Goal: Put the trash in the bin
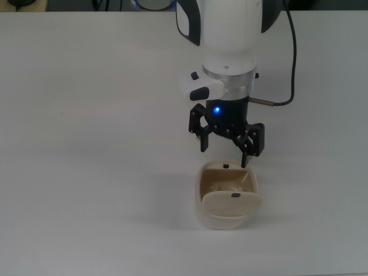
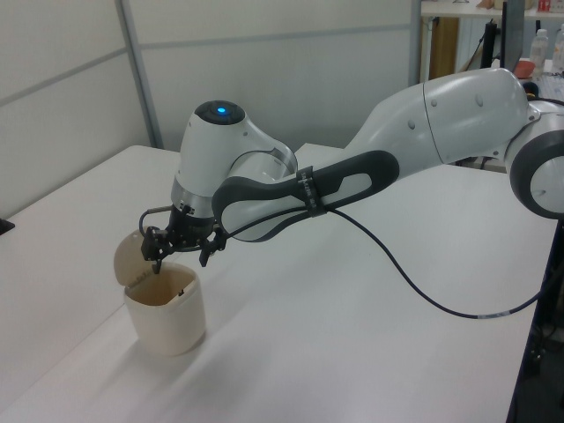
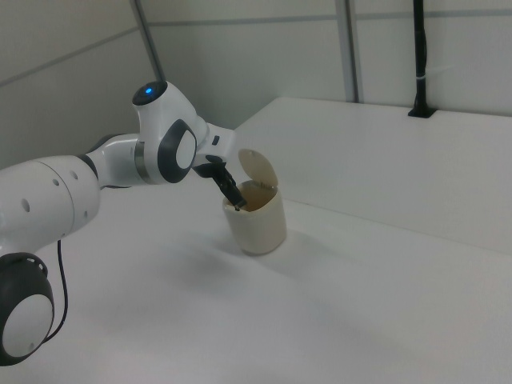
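The claw (image 1: 225, 148) hangs just above the far rim of the bin (image 1: 227, 218), its two black fingers (image 1: 203, 137) spread wide apart and gripping nothing. The trash (image 1: 223, 186) lies inside the bin, a pale crumpled wad resting on the bottom, seen through the open mouth in the top view. The bin stands upright on the white table (image 1: 86, 144), with its flap lid (image 1: 232, 203) tipped up at the near side in the top view; in the left view the lid (image 2: 129, 258) rises on the bin's left, and in the right view it stands up behind the opening. In the left view the claw (image 2: 181, 249) sits directly over the bin (image 2: 167, 315), fingertips close to the rim but apart from it. In the right view the claw is mostly hidden, one dark finger (image 3: 231, 192) reaching down to the edge of the bin (image 3: 258, 224). A black cable (image 1: 290, 63) loops from the arm's wrist toward the top view's right.
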Robot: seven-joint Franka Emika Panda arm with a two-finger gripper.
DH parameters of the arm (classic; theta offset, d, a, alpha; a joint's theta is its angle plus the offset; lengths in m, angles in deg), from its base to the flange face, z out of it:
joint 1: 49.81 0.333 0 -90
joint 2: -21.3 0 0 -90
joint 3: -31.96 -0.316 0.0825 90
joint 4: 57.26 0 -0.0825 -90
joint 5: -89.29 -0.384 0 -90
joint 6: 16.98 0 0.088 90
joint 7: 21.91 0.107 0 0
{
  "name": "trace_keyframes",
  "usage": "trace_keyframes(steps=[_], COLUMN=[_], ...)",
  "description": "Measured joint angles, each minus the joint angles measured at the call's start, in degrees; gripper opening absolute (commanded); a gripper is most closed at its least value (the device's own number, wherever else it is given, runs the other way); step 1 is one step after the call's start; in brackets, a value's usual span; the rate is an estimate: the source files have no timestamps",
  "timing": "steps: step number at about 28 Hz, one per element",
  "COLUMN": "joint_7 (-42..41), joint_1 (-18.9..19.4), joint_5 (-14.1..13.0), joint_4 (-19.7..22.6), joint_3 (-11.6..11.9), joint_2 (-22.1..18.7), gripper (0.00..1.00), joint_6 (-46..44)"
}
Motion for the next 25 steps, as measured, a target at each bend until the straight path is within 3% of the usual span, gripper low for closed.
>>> trace_keyframes(steps=[5,9,18,25], joint_7=[-0.3,-4.0,-22.1,-32.6], joint_1=[-0.2,-0.5,-4.0,-8.3], joint_5=[0.0,0.0,-4.3,-4.7], joint_4=[-0.1,-0.3,-1.1,-1.2], joint_3=[0.1,0.2,0.2,0.3], joint_2=[-0.2,-0.7,-4.2,-7.6], gripper=[1.0,1.0,1.0,1.0], joint_6=[-0.4,-6.6,-27.3,-37.2])
